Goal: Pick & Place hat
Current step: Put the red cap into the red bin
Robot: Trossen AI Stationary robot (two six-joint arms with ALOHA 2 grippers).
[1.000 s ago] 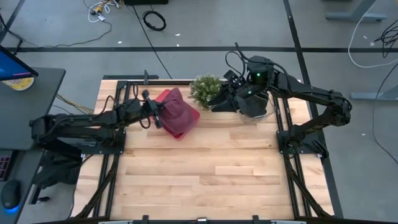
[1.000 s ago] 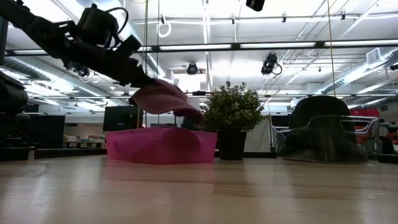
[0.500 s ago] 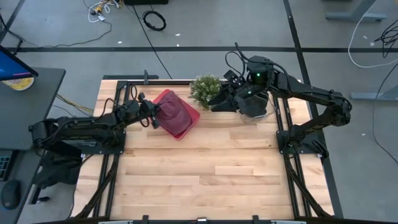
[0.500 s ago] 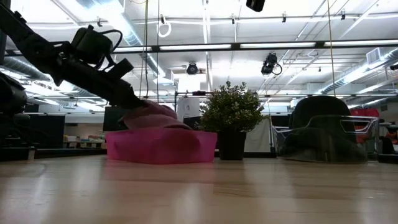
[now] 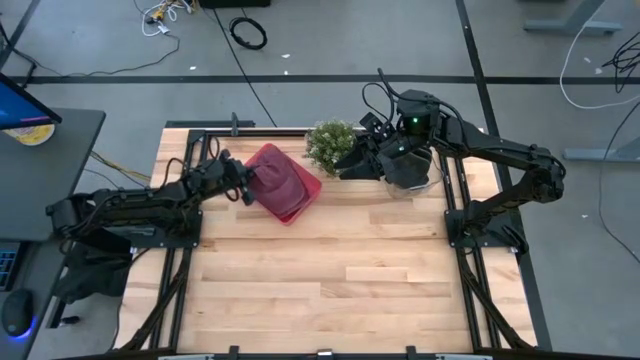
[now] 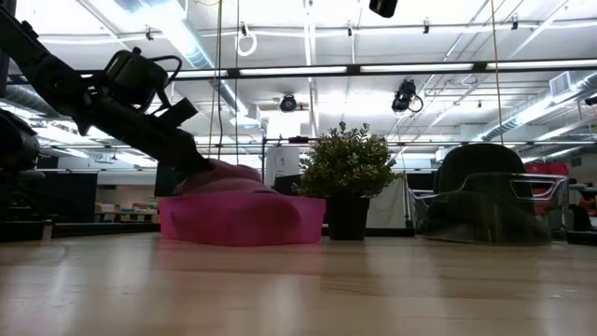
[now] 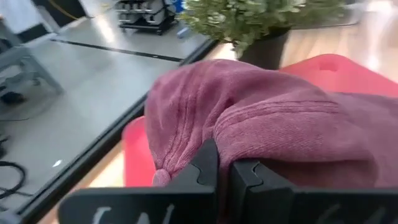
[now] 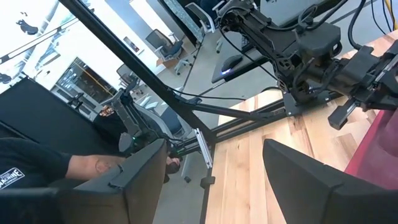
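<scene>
Maroon knit hat sits down in your pink bin because the left gripper, pinched tight on its edge, holds it there for release, while your right gripper waits spread beside the plant.

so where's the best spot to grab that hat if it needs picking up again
Probably the bunched fold at the hat's edge nearest the left arm, where the left end effector is already pinched shut on it. The cloth is soft and domed, lying in the pink bin, so come in low from the left arm's side rather than onto the smooth crown.
</scene>
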